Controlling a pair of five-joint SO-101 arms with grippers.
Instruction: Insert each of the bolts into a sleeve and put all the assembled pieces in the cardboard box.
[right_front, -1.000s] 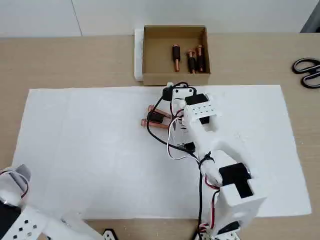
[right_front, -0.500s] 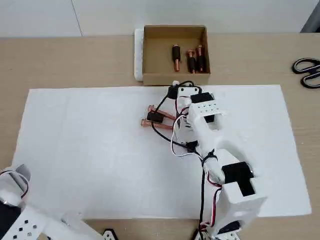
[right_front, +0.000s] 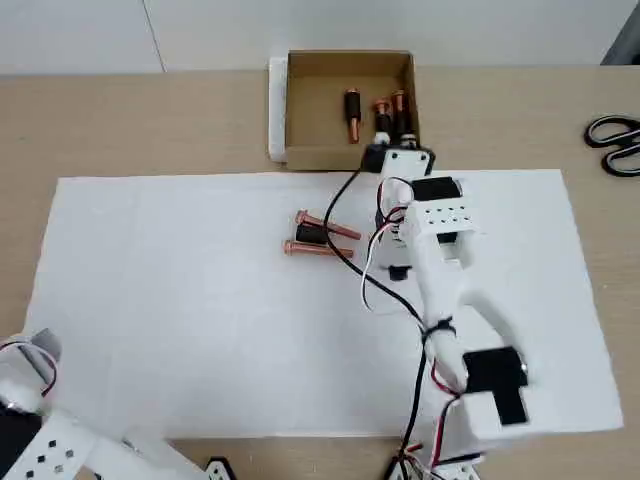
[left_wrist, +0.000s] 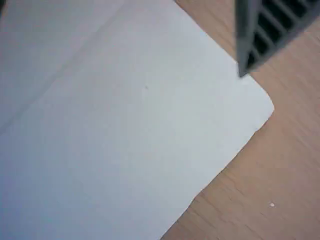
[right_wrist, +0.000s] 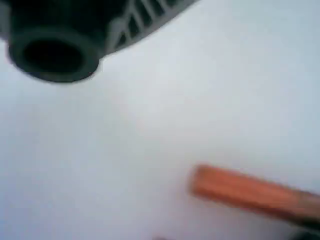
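The cardboard box at the table's far side holds three assembled pieces. Two copper bolts lie on the white paper, and a black sleeve sits between them near their heads. My right gripper hovers over the white paper, right of those bolts. In the right wrist view a black sleeve sits against the ribbed finger, hollow end showing, above the paper and a copper bolt. My left arm rests at the near left corner; its finger hangs over the paper's corner.
Black scissors lie on the wooden table at the far right. A white block stands against the box's left wall. Black and white cables trail from the right arm across the paper beside the bolts.
The right arm has swung right and toward the box, away from the two bolts on the paper. The bolts and the left arm have stayed put.
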